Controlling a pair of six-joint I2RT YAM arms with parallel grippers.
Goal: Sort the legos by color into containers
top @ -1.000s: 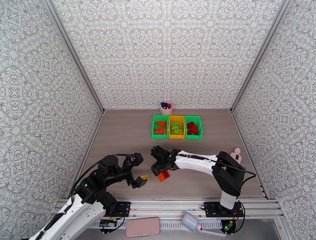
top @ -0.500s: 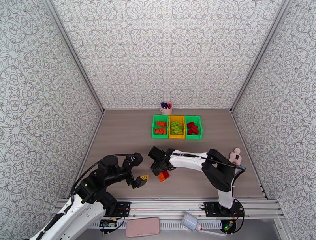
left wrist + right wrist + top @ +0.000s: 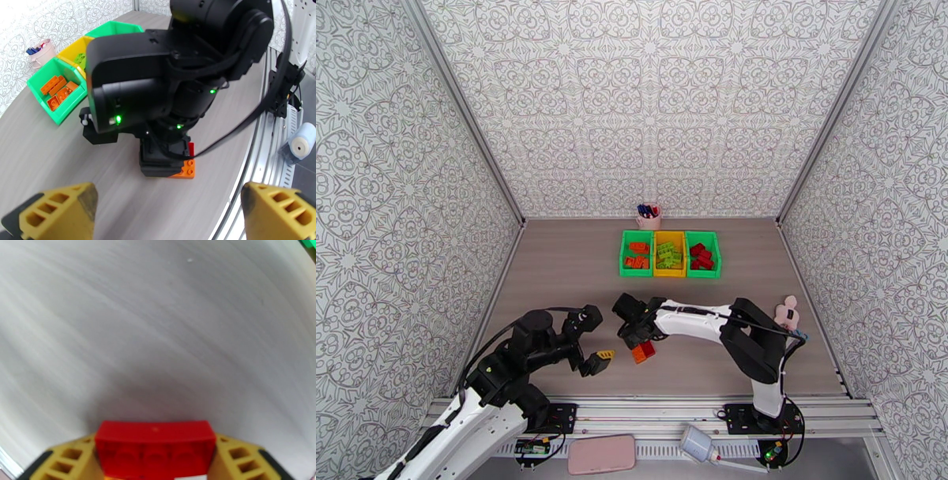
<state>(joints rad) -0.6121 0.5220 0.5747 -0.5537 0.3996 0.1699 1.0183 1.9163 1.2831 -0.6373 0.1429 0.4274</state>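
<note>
**Picking up the red brick, and only the red brick**

My right jaws are down on the bench (image 3: 569,268), low in the middle of the top picture. One pad sits on each end of the red brick (image 3: 154,447). It looks pinched, but I can't tell how hard. I think the best way is to squeeze until it feels snug, then go straight up.

An orange brick (image 3: 185,169) lies right against the red one. I can't tell if the two are stuck together. If they are, both may come up, so I should lift slowly and look.

The red brick belongs in the green bin on the right (image 3: 718,256), up in the middle of the top picture, where other red bricks lie. The yellow bin (image 3: 669,274) beside it holds green bricks. The green bin on the left (image 3: 622,256) holds orange ones. A pink pen cup (image 3: 648,217) stands just behind the bins, so I should not reach too far.

My left jaws are spread wide with nothing in them. Their yellow fingers (image 3: 59,209) show in the bottom corners of the left wrist picture. That arm is near my right one, so it should wait and not bump it.
</note>
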